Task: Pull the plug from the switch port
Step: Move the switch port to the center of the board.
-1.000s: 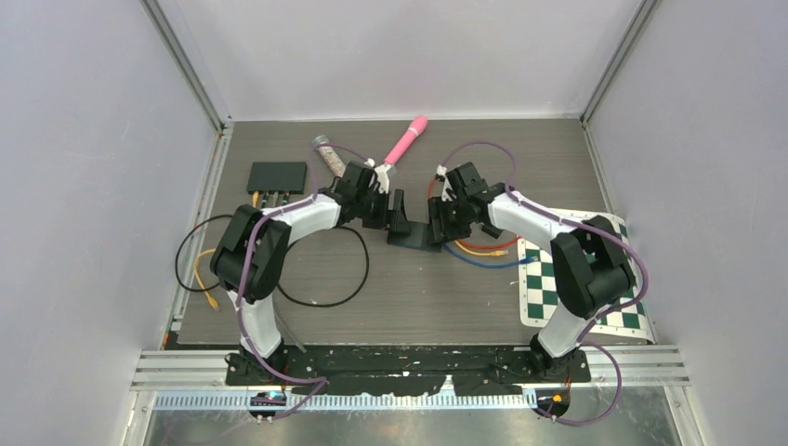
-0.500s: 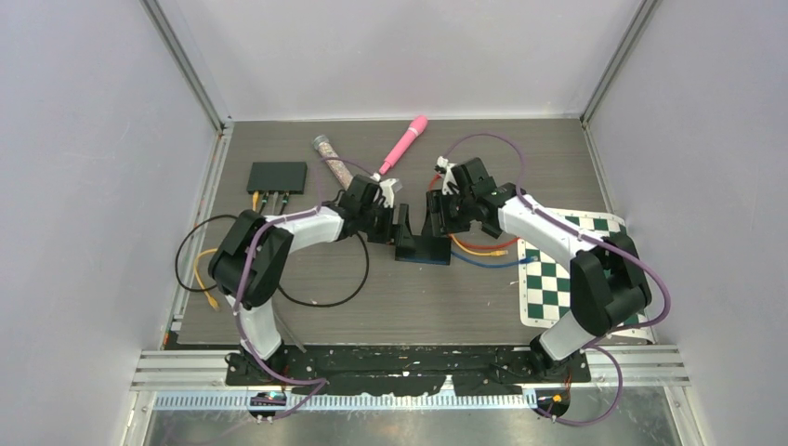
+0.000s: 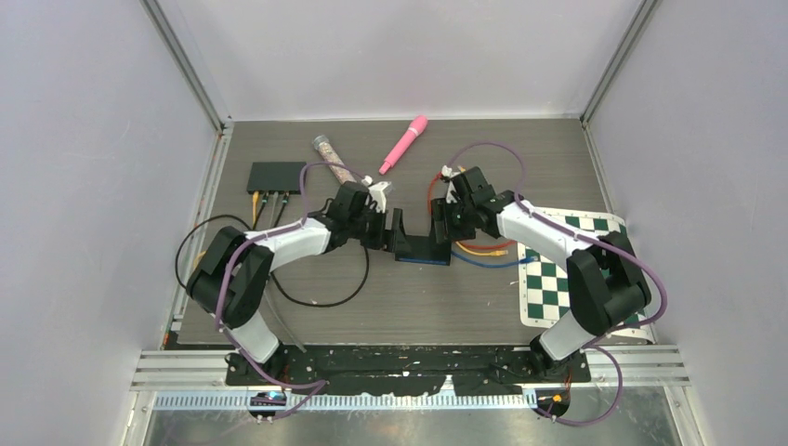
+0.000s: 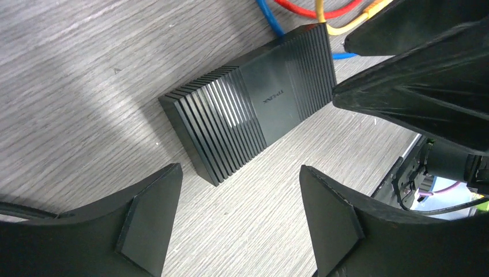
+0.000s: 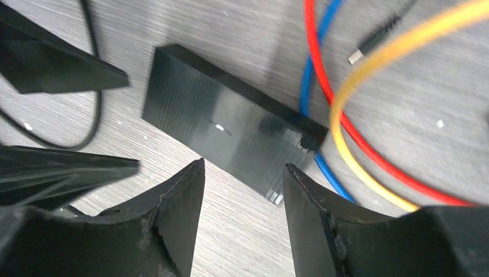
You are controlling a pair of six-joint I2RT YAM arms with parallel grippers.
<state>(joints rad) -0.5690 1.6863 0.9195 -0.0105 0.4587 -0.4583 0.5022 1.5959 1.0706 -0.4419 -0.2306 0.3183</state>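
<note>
The switch (image 3: 423, 253) lay flat on the tabletop (image 3: 446, 297), long axis left-to-right, between both arms. The left gripper (image 3: 395, 228) stood wide and empty over its plain end. The right gripper (image 3: 439, 223), parted and empty, was nearer the blue cable (image 3: 479, 263), running past the switch's right end.

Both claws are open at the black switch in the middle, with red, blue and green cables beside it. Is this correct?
Only the green is wrong: the third is a yellow cable, as the right wrist view shows. The left claw and right claw are open at the black switch, with the red cable and blue cable beside it.
</note>
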